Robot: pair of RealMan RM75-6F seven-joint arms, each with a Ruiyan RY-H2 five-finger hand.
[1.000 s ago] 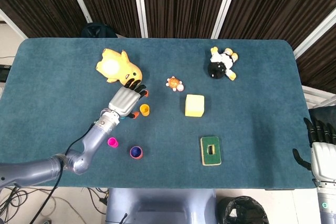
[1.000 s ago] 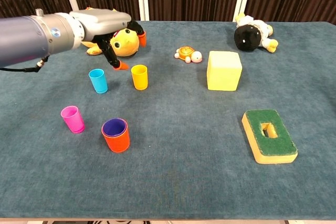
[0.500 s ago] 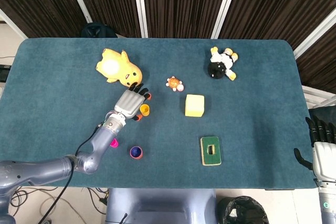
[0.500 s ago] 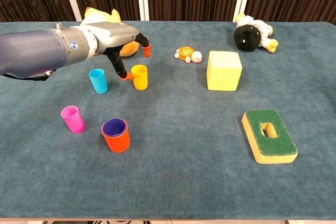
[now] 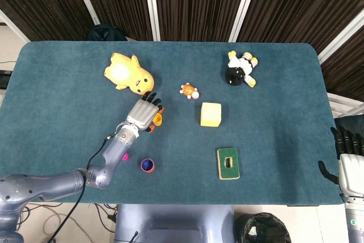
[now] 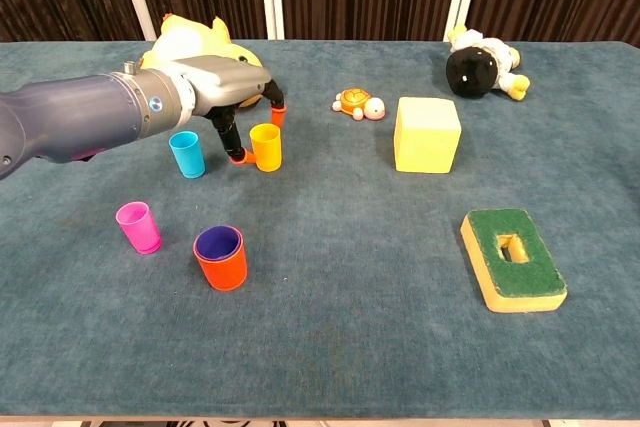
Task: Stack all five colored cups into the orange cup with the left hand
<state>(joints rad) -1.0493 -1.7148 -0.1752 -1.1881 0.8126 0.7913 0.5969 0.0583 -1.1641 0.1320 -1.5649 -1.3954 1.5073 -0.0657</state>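
Note:
An orange cup with a purple cup nested inside stands near the front left, also seen as the orange cup from above. A pink cup stands to its left, and a blue cup further back. The yellow cup stands upright right of the blue one. My left hand hangs over the yellow cup, fingers spread, one orange fingertip touching its left side and another behind it. The cup still rests on the table. My right hand waits off the table's right edge, holding nothing.
A yellow duck plush lies just behind my left hand. A small turtle toy, a yellow block and a black-and-white plush sit to the right. A green sponge lies front right.
My left hand has come down at the yellow cup, its fingers now on either side. No cup has moved.

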